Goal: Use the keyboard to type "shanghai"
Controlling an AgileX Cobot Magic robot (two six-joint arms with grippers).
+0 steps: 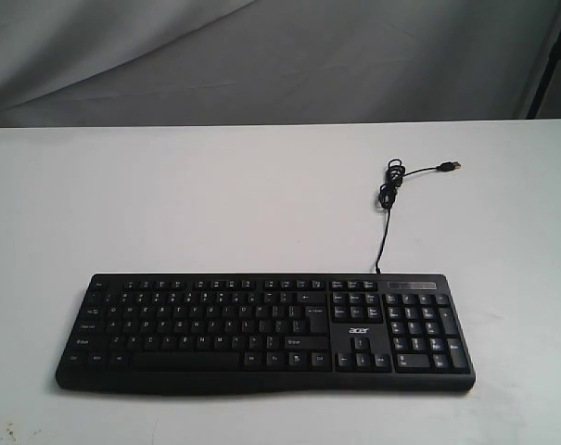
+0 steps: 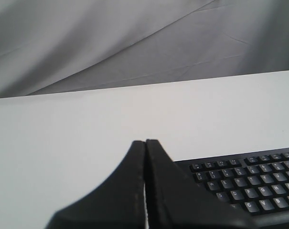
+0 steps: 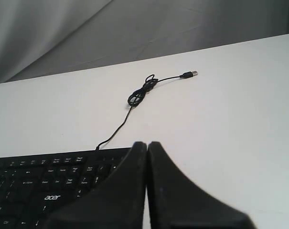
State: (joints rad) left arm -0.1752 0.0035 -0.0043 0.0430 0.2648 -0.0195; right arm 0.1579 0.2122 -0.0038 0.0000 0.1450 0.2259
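A wide black keyboard with white-lettered keys and an acer logo lies near the front edge of the white table. Its thin black USB cable runs back from the rear edge, bunches in a small coil and ends in a plug. Neither arm shows in the exterior view. In the left wrist view my left gripper is shut with nothing in it, raised beside the keyboard's letter-key end. In the right wrist view my right gripper is shut and empty, over the number-pad end of the keyboard, with the cable beyond.
The white table stretches back to a grey cloth backdrop. A dark stand edge shows at the far right corner.
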